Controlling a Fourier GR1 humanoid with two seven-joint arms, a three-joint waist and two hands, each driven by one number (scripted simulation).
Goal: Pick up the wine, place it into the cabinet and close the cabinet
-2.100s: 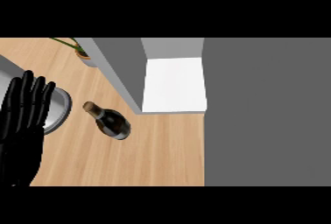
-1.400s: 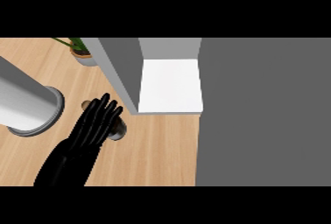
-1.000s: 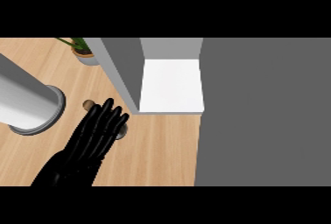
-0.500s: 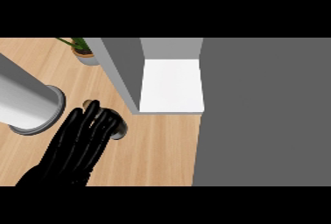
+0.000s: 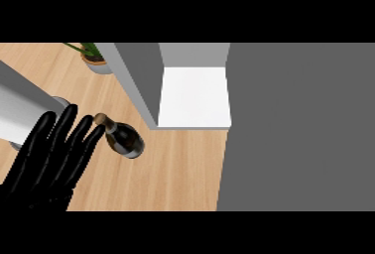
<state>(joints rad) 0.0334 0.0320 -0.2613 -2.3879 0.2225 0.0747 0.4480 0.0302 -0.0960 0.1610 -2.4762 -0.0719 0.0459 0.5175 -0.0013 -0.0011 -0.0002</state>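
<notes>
The dark wine bottle stands upright on the wooden counter, seen from above, its neck towards the upper left of the picture. My left hand comes in from the lower left with straight fingers. It lies just left of the bottle, with its fingertips close beside the neck, and I cannot tell whether they touch. Nothing is held. The open cabinet shows a white floor beyond the bottle, up and to the right, with a grey side panel between the two. My right hand does not show.
A tall grey cylinder stands at the left edge behind my hand. A small potted plant sits at the back, left of the cabinet. A flat grey surface fills the right side past the counter's edge.
My left hand lay over the bottle and has drawn back to the left, uncovering it. The bottle has stayed where it was.
</notes>
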